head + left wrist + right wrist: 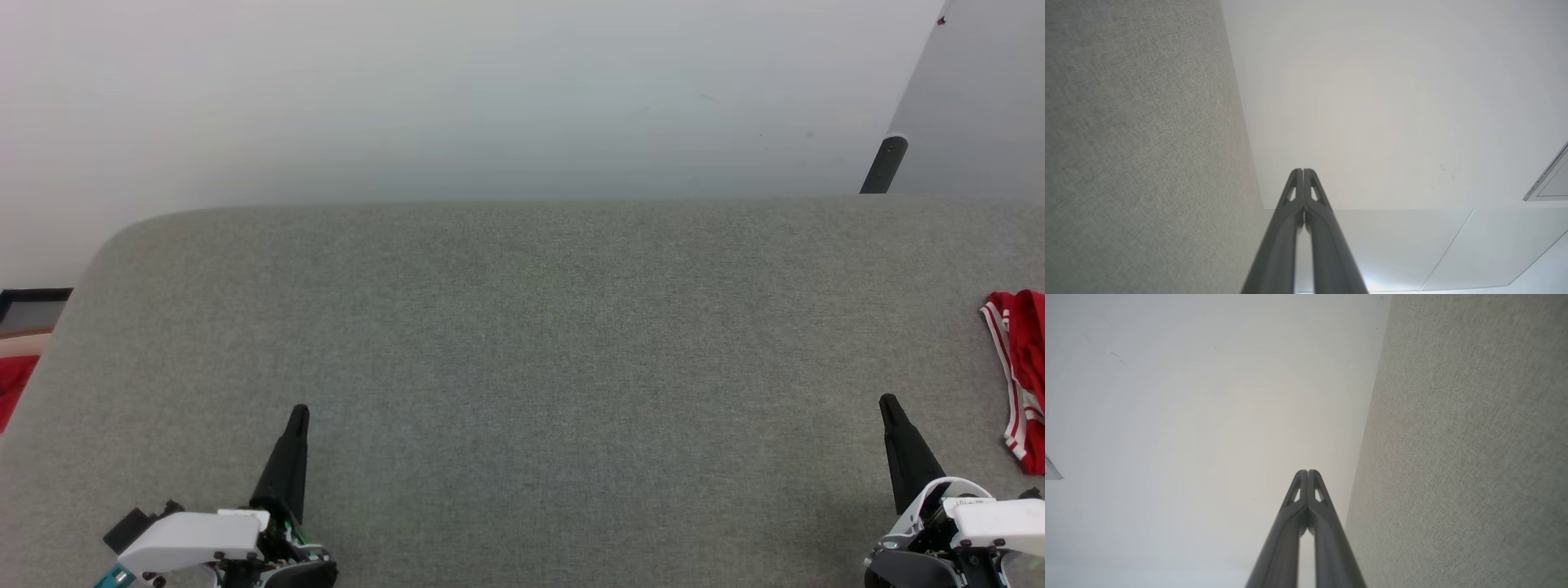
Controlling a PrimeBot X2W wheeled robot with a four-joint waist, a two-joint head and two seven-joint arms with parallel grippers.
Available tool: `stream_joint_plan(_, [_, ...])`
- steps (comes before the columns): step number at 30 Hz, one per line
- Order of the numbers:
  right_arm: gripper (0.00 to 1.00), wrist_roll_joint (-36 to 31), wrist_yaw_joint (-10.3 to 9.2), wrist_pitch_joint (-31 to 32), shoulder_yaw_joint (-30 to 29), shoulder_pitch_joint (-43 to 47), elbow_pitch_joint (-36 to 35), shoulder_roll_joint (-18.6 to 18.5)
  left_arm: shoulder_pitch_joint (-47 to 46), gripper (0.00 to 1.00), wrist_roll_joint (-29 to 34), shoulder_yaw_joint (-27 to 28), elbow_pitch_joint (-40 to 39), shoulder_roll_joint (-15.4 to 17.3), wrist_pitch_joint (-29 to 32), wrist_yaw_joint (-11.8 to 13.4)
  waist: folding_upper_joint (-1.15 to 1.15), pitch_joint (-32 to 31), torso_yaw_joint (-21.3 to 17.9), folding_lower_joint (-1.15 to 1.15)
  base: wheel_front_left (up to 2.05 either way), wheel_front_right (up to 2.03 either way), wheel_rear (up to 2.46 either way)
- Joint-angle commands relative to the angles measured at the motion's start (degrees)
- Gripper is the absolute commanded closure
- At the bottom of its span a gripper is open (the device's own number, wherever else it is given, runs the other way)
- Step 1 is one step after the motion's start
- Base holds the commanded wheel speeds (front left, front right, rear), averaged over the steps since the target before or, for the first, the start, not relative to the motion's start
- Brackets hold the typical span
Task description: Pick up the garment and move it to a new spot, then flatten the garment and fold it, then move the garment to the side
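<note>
Your grey fabric worktop (522,327) lies bare across its middle under a pale wall, which gives you room to spread and fold; the garment (1020,376) sits bunched at the far right edge, partly cut off. The left gripper (298,416) and right gripper (888,406) hover above the worktop, fingers pressed together, holding nothing, the right one nearer the cloth, so judge it the likelier one to reach
</note>
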Motion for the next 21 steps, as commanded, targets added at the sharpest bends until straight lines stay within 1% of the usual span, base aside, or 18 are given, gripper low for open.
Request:
stream_joint_plan(1, [1.00,0.2,0.02,0.1,-0.1,-0.2,0.0,0.2,-0.5,1.00,-0.2,0.2,0.0,0.0,0.2,0.1,0.00,0.0,0.0,0.00,0.00,0.00,0.00])
stream_joint_plan(21, [1.00,0.1,0.02,0.1,-0.1,-0.2,0.0,0.2,-0.5,1.00,-0.2,0.2,0.0,0.0,0.2,0.1,0.00,0.0,0.0,0.00,0.00,0.00,0.00])
